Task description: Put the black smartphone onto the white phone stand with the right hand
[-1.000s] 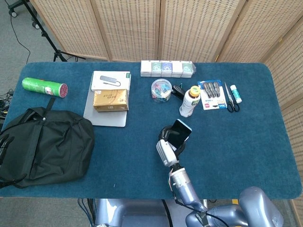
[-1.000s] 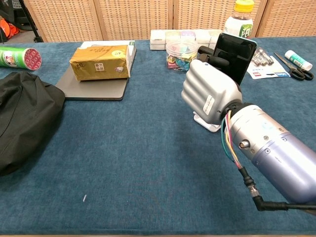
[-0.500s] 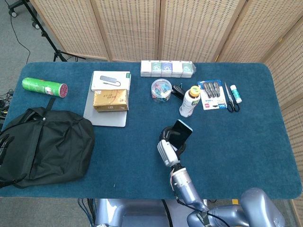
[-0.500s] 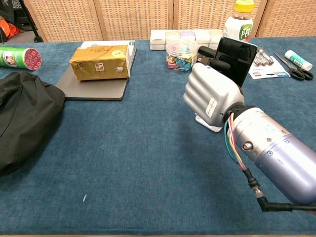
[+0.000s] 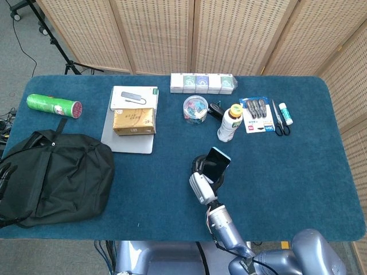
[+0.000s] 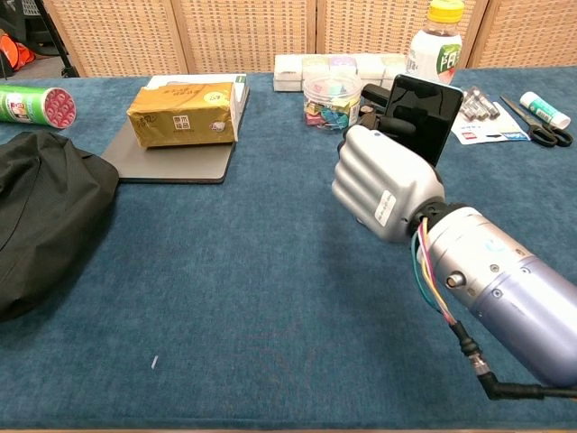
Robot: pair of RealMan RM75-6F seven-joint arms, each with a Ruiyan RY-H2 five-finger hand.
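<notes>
Near the front edge of the blue worktop (image 5: 287, 172), head view: the right hand (image 5: 200, 182) grips the black smartphone (image 5: 217, 162), tilted upright, below the bottle (image 5: 230, 122). Chest view: the hand's (image 6: 383, 180) knuckles face the camera, hiding any white phone stand; the smartphone (image 6: 424, 113) stands above them.

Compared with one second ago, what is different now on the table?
The right hand, gripping the black smartphone, shifted slightly left and toward the robot, so it now hides the white phone stand seen earlier. Its fingers opened slightly. The bottle and bag did not move.

Right hand (image 6: 386, 180) clenched mid-table, forearm angled up-left
</notes>
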